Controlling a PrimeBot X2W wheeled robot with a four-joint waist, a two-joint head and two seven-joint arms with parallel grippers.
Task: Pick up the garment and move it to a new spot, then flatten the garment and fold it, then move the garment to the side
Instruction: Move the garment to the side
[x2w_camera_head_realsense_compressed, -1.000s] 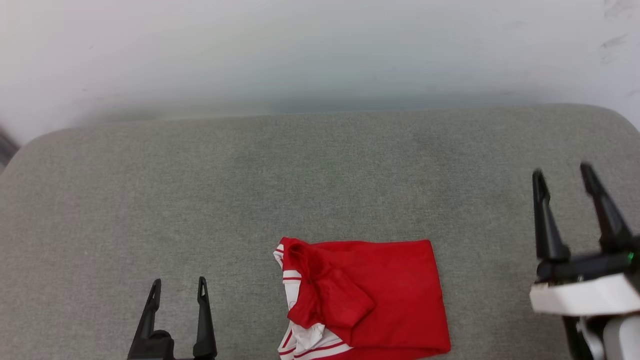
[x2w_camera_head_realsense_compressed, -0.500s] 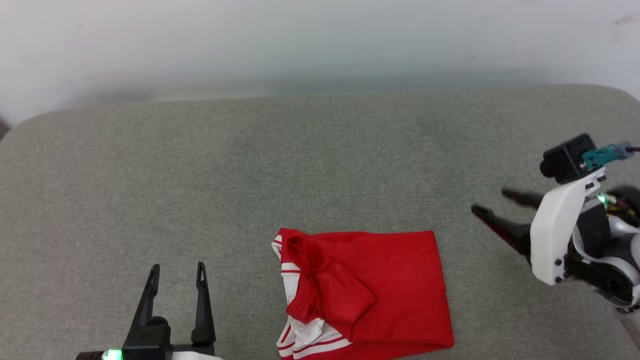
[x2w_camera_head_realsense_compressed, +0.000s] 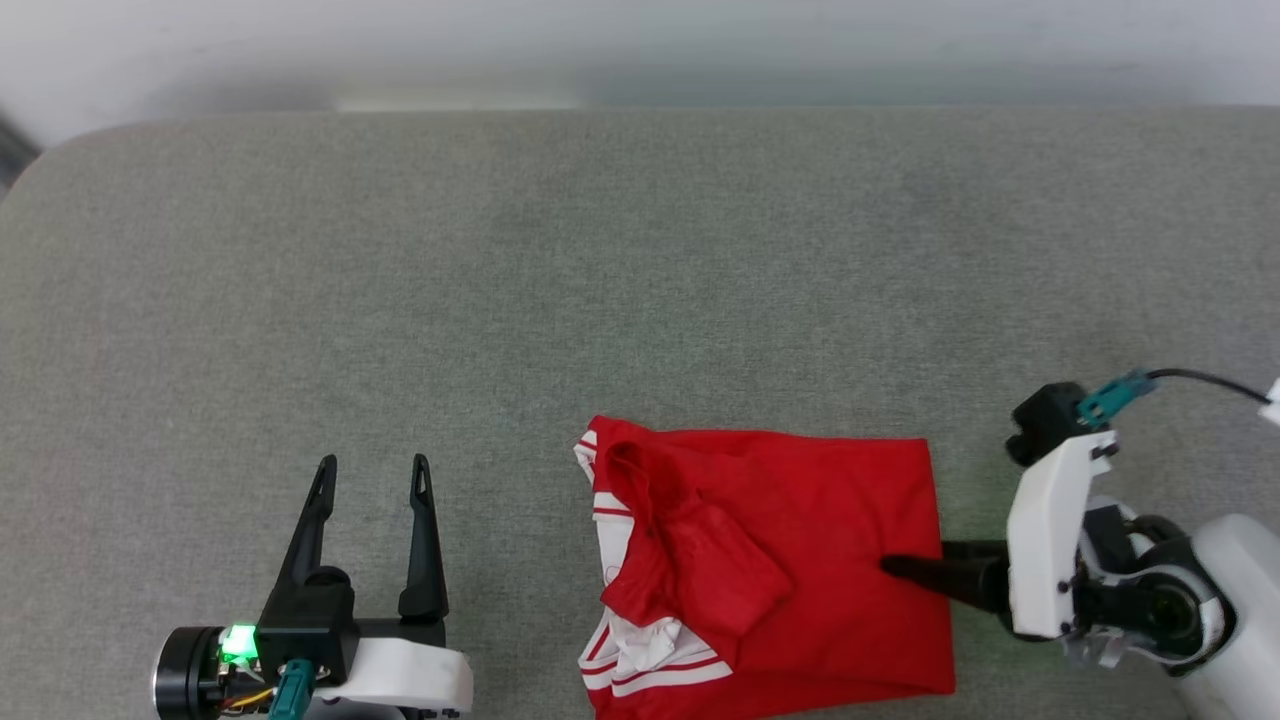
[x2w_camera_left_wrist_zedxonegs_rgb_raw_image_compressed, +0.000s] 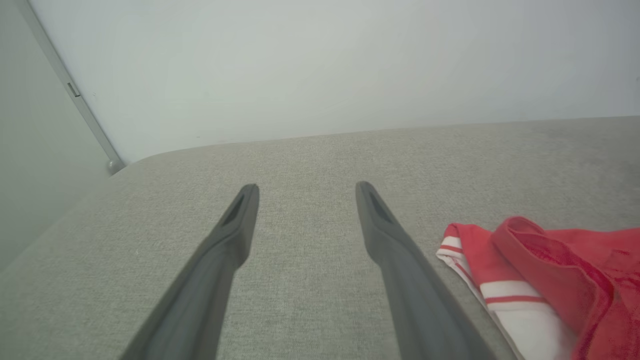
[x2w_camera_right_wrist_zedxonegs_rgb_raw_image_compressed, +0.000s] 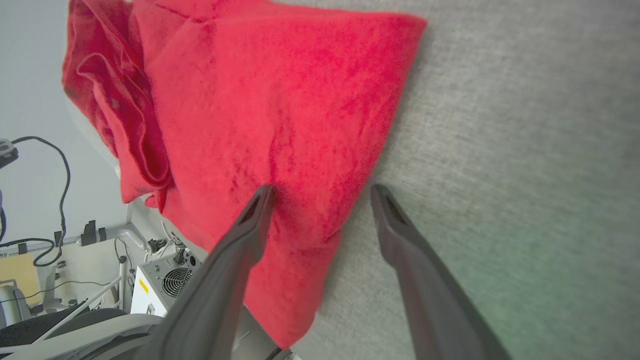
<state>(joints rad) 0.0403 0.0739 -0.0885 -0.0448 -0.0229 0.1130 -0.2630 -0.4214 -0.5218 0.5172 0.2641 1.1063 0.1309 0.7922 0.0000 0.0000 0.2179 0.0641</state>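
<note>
Within the last second the right pincer (x2w_camera_head_realsense_compressed: 900, 570) has swung down from an upright pose off to the side. It now slants steeply down, its fingers aimed at the garment (x2w_camera_head_realsense_compressed: 800, 520). The head camera has tilted too, so the shirt's apparent shift in that view is no move of the cloth; its shape is unchanged. The right pincer is released, jaws spread wide with nothing gripped. In its wrist view one finger (x2w_camera_right_wrist_zedxonegs_rgb_raw_image_compressed: 250, 220) lies over the red fabric just inside the side edge, and the other sits beyond that edge above the bare grey cushion (x2w_camera_head_realsense_compressed: 600, 300), so the edge runs between the two tips. The garment lies directly ahead of and partly under this pincer, a compact red rectangle with the white striped sleeve bunched at its far end. The left pincer (x2w_camera_head_realsense_compressed: 374, 465) is also released and empty, and the garment lies just off to its right, near but apart. The straddle suggests a grasp of that edge comes next, for another fold or to carry the shirt aside; which one cannot be told. A shallow bite might catch only the top layer.
</note>
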